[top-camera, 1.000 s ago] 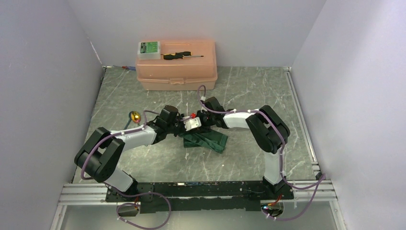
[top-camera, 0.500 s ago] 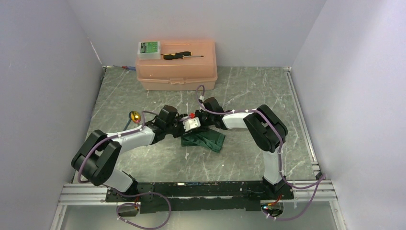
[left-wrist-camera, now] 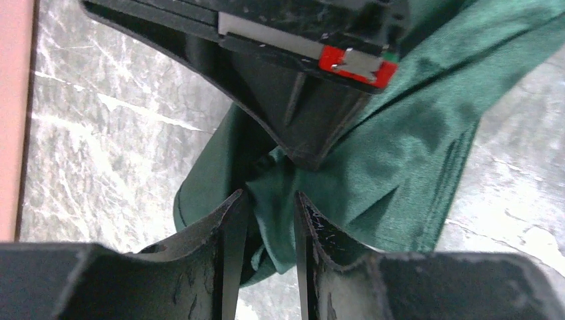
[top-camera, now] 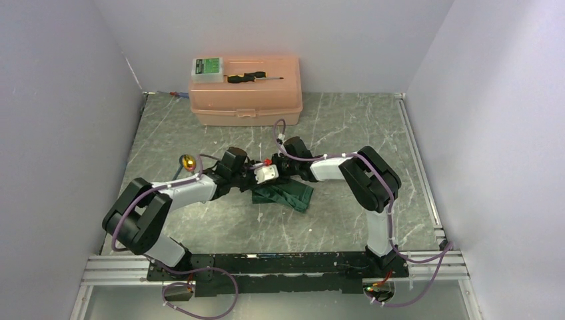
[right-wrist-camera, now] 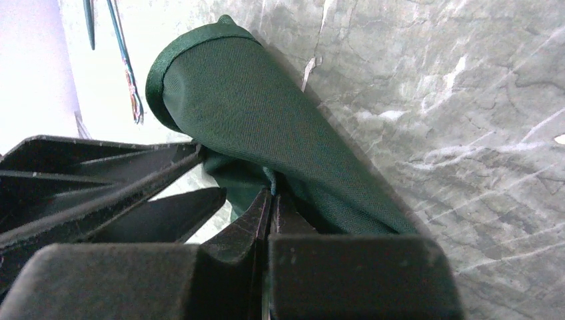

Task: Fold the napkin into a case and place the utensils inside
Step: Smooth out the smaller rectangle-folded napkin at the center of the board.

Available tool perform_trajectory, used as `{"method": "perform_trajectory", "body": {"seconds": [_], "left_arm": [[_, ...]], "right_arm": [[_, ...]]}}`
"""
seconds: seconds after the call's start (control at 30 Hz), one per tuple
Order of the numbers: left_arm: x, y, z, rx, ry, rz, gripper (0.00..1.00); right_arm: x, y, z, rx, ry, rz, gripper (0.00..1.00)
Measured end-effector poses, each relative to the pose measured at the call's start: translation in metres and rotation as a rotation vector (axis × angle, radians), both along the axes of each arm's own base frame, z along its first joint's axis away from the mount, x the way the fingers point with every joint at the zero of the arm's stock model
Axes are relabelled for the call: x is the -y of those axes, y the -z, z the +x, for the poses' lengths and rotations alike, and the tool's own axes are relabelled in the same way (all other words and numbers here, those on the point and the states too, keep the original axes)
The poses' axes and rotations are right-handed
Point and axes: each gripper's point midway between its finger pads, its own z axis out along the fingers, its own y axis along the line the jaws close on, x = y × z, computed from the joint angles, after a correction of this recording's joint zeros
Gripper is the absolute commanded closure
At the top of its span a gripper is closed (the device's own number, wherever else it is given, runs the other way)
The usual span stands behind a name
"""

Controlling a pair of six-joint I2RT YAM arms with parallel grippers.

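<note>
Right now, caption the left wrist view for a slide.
Left gripper open astride the folded napkin; right gripper pinching it.

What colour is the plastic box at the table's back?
The lidded plastic box is pale peach; top external view shows it best.

Black-and-white arms (top-camera: 192, 190), purple cables (top-camera: 113, 232), left pincer (left-wrist-camera: 270, 200) scuffed black.
</note>
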Motion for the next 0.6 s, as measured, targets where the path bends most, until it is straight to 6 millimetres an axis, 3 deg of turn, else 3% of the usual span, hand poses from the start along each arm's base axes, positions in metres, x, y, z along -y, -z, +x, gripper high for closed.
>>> {"method": "perform_trajectory", "body": {"seconds": [0.3,0.6], "left_arm": [[-0.006,0.005,0.019,0.069,-0.023,0.040,0.62],[-0.008,0.015,0.025,0.085,-0.011,0.073,0.62]], "right_arm": [[0.000,-0.001,0.001,0.019,-0.009,0.001,1.00],[0.000,-0.003,0.000,0.037,-0.029,0.008,1.00]]}}
